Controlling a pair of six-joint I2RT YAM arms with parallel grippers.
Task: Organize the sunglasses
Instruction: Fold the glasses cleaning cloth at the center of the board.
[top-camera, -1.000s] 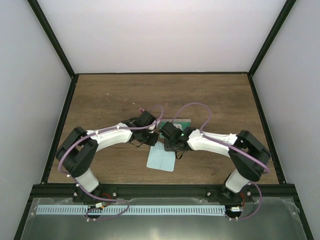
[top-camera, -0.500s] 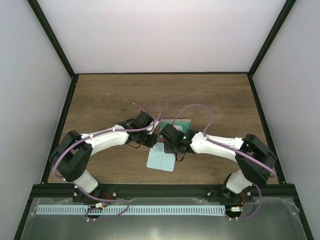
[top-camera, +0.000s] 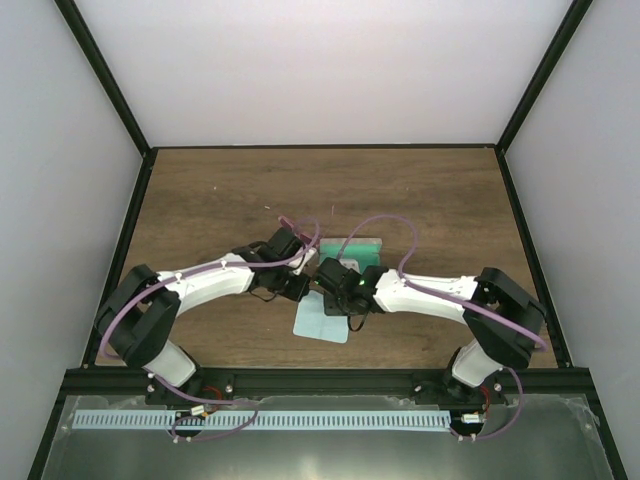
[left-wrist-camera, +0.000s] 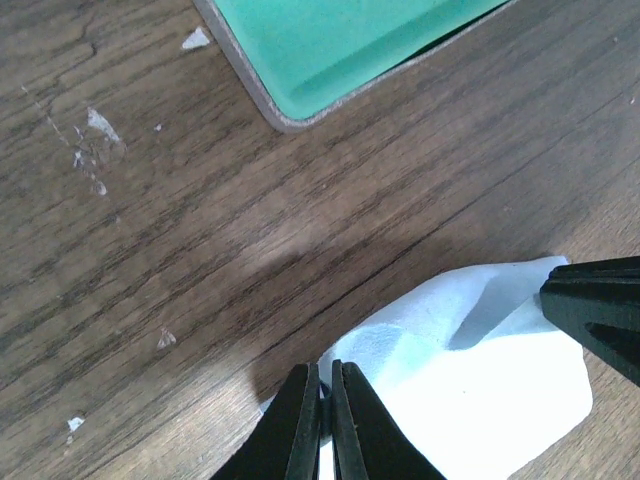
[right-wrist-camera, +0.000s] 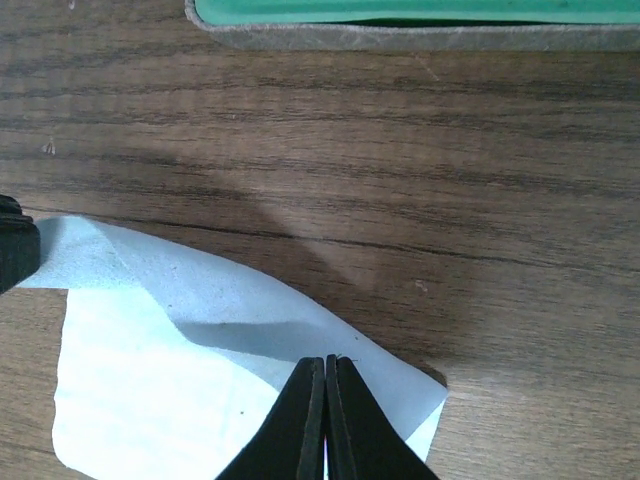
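Observation:
The sunglasses show partly in the top external view, behind my left gripper. A light blue cloth (top-camera: 322, 322) lies on the table in front of a case with a green inside (top-camera: 362, 246). My left gripper (top-camera: 303, 290) is shut on the cloth's far left corner; in the left wrist view its tips (left-wrist-camera: 322, 375) pinch the lifted cloth (left-wrist-camera: 480, 390). My right gripper (top-camera: 341, 300) is shut on the cloth's far right corner; in the right wrist view its tips (right-wrist-camera: 325, 362) pinch the folded-up cloth (right-wrist-camera: 150, 390). The case edge shows in both wrist views: left (left-wrist-camera: 340, 40), right (right-wrist-camera: 420, 10).
The dark wooden table (top-camera: 220, 200) has black frame posts at its sides and a white back wall. The other gripper's black finger shows at the edge of each wrist view: left (left-wrist-camera: 600, 310), right (right-wrist-camera: 15, 250). Small white flecks (left-wrist-camera: 95, 125) lie on the wood.
Both grippers have drawn a little toward the near edge, still pinching the cloth's far corners. More of the green case shows behind them.

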